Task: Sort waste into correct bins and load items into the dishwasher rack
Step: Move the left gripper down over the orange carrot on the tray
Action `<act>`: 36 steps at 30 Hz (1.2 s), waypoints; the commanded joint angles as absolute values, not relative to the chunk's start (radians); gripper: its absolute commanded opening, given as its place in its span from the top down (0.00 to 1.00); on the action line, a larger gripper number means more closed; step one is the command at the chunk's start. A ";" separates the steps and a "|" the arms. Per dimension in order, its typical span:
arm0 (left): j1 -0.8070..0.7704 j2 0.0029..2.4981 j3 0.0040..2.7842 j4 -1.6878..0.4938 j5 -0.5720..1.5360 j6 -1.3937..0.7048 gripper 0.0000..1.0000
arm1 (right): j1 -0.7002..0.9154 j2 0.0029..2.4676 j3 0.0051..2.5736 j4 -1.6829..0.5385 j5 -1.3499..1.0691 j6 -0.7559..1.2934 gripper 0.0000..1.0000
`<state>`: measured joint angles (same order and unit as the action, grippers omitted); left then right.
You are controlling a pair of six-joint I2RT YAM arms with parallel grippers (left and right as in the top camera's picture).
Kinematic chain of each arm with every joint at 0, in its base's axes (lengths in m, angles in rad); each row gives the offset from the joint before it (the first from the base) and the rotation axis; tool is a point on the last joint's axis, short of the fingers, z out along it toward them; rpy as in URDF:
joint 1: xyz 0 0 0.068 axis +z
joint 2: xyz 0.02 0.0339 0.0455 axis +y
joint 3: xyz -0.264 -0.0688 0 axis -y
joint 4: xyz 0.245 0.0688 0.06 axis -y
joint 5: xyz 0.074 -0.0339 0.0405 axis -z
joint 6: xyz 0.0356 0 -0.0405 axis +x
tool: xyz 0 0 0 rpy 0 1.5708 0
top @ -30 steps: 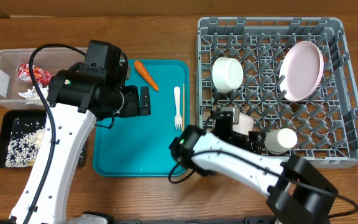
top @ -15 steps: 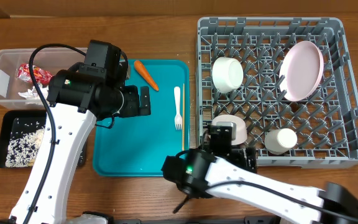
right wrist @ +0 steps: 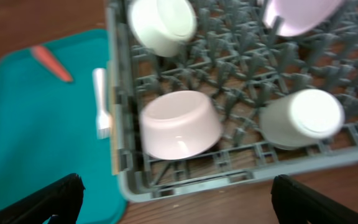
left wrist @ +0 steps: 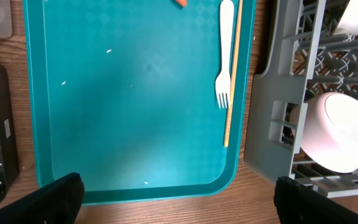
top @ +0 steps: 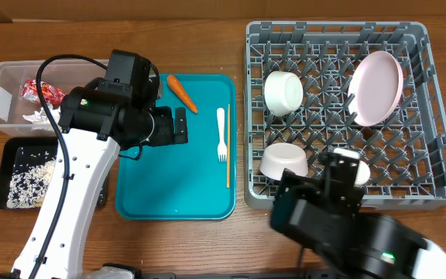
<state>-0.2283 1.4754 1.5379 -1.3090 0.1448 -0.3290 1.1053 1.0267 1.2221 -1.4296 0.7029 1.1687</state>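
right arm (top: 339,232) withdrawn below rack (top: 335,28), bowl (top: 283,161) left inside; right gripper (right wrist: 179,205), left gripper (left wrist: 188,205) splayed empty.

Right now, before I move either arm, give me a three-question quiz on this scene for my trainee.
1. True or false: the carrot lies on the teal tray.
2. What lies right beside the fork? A) wooden stick B) red wrapper C) napkin
3. How many dishes sit in the dishwasher rack?
Key: 1 true. 2 A. 3 four: a white bowl, a pale bowl, a pink plate and a cup.
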 commanded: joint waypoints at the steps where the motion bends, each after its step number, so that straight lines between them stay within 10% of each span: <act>1: -0.228 1.466 1.556 -1.304 0.138 -0.314 0.00 | 1.065 0.949 1.246 -1.382 0.603 0.986 0.00; 19: -0.228 1.467 1.556 -1.095 0.078 -0.329 0.03 | 0.974 1.027 1.246 -1.337 0.439 0.860 0.00; 36: -0.256 1.912 1.633 -0.824 0.078 -0.758 0.16 | 0.973 1.075 1.245 -1.299 0.439 0.860 0.00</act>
